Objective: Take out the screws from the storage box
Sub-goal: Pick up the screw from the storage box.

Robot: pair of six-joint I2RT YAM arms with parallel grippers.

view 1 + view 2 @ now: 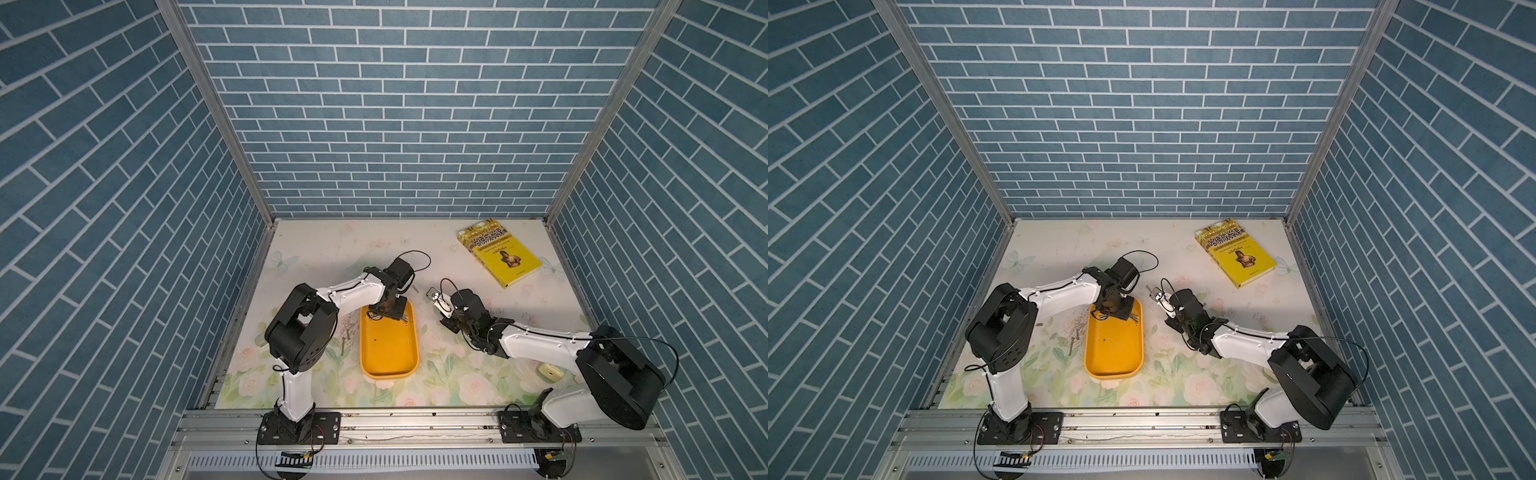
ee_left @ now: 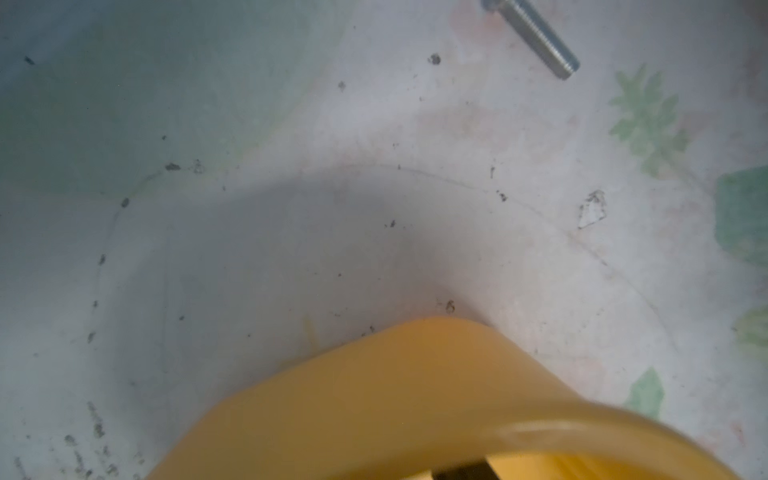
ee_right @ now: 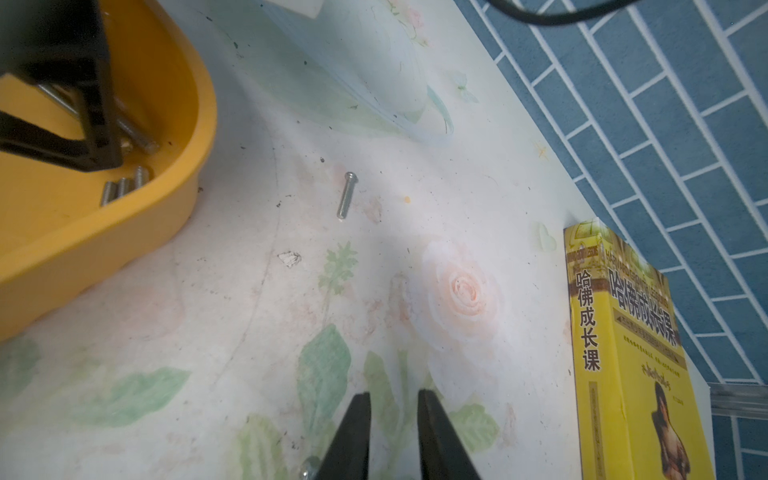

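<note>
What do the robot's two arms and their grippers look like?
The left arm and right arm have white links between bulky rounded black joints, with thin black cables looping along. Black plates fix them to a silver rail. The left gripper and right gripper are black, with tapering fingers.

One storage box (image 1: 388,353), one yellow book (image 1: 500,257) and one pale green block (image 1: 550,371) are counted. Two robot arms are seen. At least four screws (image 3: 124,189) are made out in the box, partly hidden, and at least two outside it.
</note>
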